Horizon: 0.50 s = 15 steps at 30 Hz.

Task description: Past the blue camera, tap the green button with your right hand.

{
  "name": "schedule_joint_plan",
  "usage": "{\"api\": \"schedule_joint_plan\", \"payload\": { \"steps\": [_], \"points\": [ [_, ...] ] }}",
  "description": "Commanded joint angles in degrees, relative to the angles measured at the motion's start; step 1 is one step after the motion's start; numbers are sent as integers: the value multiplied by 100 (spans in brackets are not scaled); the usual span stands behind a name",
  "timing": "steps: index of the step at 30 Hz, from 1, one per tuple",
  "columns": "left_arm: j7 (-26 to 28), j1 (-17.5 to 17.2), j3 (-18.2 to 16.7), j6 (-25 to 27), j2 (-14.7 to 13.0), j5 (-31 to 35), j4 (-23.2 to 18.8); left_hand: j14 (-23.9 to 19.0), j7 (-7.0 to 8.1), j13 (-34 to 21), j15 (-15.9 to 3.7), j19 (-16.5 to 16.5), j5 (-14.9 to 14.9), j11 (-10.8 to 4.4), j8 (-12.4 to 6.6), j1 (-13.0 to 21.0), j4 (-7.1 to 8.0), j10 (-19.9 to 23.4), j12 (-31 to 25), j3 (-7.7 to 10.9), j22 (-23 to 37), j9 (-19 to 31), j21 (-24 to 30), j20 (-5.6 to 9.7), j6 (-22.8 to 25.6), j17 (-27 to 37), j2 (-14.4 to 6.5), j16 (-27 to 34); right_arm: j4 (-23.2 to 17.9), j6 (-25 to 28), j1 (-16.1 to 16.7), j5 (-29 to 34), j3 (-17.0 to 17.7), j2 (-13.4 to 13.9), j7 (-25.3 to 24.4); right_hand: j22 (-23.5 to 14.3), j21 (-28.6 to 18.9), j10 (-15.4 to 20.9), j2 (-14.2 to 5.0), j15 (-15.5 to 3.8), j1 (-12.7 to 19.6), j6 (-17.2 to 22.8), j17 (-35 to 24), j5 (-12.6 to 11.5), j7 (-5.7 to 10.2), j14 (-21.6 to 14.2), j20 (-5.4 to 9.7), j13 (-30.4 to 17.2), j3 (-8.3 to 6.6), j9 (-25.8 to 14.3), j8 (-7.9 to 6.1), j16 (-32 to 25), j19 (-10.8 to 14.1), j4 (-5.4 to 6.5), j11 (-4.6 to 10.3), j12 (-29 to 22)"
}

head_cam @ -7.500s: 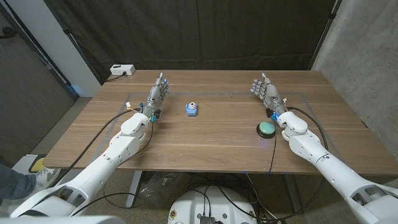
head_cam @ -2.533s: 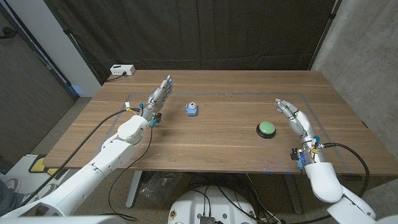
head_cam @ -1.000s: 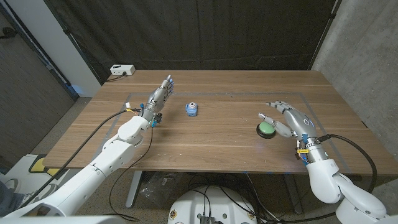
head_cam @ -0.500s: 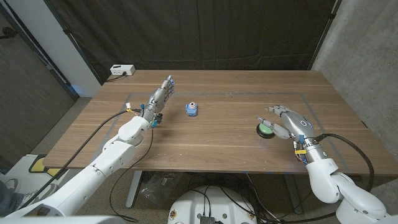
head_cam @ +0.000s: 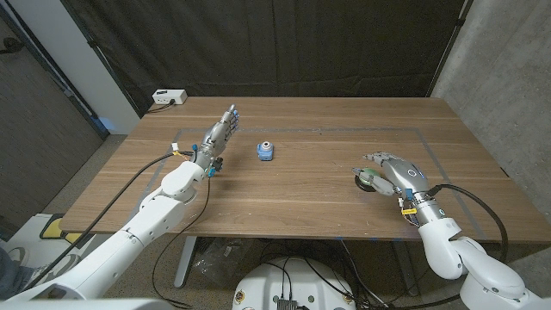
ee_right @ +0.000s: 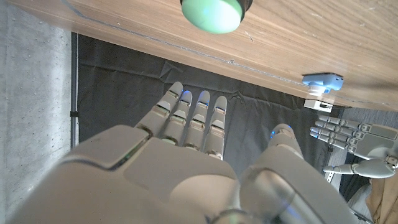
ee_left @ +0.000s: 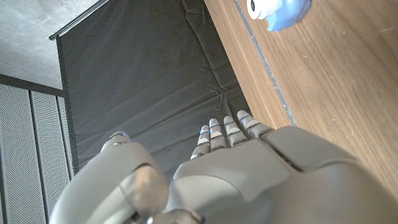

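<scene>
Right wrist: green button (ee_right: pixel 211 14) unobstructed

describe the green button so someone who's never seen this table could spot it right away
On the wooden table, look to the robot's right half, near the front edge. The green button sits there, a round green dome on a dark base, partly under the right hand. Another small object, the blue camera, is blue and stands toward the middle.

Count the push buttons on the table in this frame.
1. A green button sits on the table's right side, partly covered by the right hand above it. None other is visible; the hand could hide something small.
</scene>
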<state>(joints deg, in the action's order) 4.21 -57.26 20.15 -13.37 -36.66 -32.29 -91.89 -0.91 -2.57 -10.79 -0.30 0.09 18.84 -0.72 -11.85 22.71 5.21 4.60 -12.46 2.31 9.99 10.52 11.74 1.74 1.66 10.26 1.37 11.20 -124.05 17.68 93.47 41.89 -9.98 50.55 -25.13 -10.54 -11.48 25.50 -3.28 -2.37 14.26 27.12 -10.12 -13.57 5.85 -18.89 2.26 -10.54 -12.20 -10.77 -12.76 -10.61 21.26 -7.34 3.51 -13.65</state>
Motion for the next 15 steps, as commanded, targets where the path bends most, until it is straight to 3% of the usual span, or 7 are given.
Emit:
{"api": "schedule_joint_plan", "payload": {
  "steps": [1,15],
  "points": [
    [44,-104,-71,-20,-70,3,-109,-50,-25,-9,-9,43,-10,-4,2,45,26,32,27,-47,25,22,-10,202,32,24,9,-20,108,375,-205,-4,-330,266,56,-13,-38,73,-23,-235,76,84,-17,-6,11,-61,322,-7,-59,-27,-1,-35,65,-10,0,-49],
    [-29,-100,-88,-55,-75,-36,-105,-53,-25,-10,-14,37,-15,-21,10,52,27,34,35,-66,24,22,-16,184,36,25,1,-24,21,861,-185,-341,-447,463,182,-16,-69,215,-23,-290,165,191,-16,47,5,-182,344,-8,-90,-27,-7,-53,161,-53,42,-78]
  ]
}}
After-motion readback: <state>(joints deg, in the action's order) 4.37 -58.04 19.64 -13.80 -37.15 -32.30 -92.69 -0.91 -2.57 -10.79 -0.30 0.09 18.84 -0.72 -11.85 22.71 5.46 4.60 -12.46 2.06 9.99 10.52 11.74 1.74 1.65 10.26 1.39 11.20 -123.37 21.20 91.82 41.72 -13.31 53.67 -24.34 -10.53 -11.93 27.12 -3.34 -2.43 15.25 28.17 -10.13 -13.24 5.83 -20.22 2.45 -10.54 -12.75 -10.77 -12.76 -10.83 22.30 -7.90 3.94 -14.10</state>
